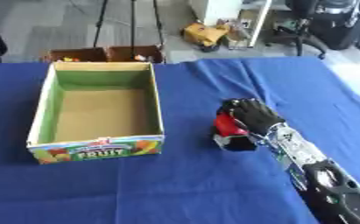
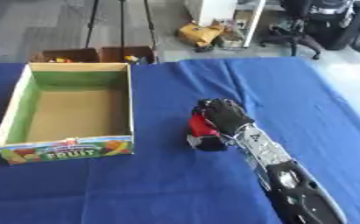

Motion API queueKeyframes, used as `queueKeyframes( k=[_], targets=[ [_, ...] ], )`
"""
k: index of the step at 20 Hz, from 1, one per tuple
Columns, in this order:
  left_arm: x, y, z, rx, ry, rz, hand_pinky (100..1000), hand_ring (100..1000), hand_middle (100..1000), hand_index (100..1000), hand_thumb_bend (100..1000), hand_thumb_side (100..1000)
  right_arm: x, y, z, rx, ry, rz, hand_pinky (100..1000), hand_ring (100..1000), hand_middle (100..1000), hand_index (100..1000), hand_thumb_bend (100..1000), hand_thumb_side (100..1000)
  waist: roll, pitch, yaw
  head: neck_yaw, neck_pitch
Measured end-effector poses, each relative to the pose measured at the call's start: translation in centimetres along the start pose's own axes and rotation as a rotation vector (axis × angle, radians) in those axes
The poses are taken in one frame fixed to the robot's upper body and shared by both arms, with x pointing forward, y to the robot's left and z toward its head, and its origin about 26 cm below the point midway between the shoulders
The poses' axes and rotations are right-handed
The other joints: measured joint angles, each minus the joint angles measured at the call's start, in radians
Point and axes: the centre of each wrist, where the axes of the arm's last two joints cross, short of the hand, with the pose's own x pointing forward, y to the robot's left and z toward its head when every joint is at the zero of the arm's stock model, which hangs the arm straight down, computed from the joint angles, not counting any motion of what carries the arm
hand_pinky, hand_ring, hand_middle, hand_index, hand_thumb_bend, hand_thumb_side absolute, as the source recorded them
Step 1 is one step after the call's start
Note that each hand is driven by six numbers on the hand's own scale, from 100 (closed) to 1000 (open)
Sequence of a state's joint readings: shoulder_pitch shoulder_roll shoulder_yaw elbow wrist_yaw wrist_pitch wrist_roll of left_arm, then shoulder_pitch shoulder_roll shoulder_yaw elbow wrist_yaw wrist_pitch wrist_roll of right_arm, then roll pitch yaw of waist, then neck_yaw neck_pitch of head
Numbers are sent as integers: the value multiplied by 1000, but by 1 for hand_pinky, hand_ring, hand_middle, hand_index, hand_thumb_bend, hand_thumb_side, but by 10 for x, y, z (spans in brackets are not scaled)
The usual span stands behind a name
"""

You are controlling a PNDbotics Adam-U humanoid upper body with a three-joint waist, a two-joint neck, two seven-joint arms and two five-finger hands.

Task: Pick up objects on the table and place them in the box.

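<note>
**Red object under your right hand, box standing open**

Blue cloth [image 1: 182, 183] covers the whole table, and your right hand [image 1: 252, 114] sits on it a little right of centre, the arm running in from the lower right corner. Your fingers are curled over a red object [image 1: 227, 125] that rests on the cloth — the hand wraps its top and right side, so you see only the red left face and a dark lower part touching the cloth. What the object is cannot be made out beyond its colour and blocky shape.

Your box [image 1: 158, 114] stands to the left of the hand, apart from it, with a clear strip of blue between its right wall and the red object. It is an open cardboard box with green inner walls and a brown floor — the near wall carries a printed label reading FRUIT. Nothing shows inside it.

Your left hand appears in neither view.

Beyond the far edge of the table, two brown crates [image 1: 106, 54] sit on the floor.
</note>
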State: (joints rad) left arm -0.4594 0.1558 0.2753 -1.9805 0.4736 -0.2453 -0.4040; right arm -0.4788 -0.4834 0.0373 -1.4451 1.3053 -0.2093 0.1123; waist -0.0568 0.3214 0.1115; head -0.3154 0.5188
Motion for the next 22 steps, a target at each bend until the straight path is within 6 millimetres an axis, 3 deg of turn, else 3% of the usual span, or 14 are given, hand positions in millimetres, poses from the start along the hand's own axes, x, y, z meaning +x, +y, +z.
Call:
queueKeyframes(
  k=[12, 22],
  targets=[
    [0, 0, 0, -5, 4, -4, 687, 664, 729, 874, 100, 873, 10, -1, 1, -91, 33, -20, 136, 328, 510, 696, 100, 530, -1, 12, -1, 7, 0],
    [0, 0, 0, -9, 3, -6, 687, 663, 729, 872, 100, 872, 12, -3, 2, -152, 44, -46, 100, 289, 483, 682, 100, 463, 4, 18, -1, 8, 0]
  ],
)
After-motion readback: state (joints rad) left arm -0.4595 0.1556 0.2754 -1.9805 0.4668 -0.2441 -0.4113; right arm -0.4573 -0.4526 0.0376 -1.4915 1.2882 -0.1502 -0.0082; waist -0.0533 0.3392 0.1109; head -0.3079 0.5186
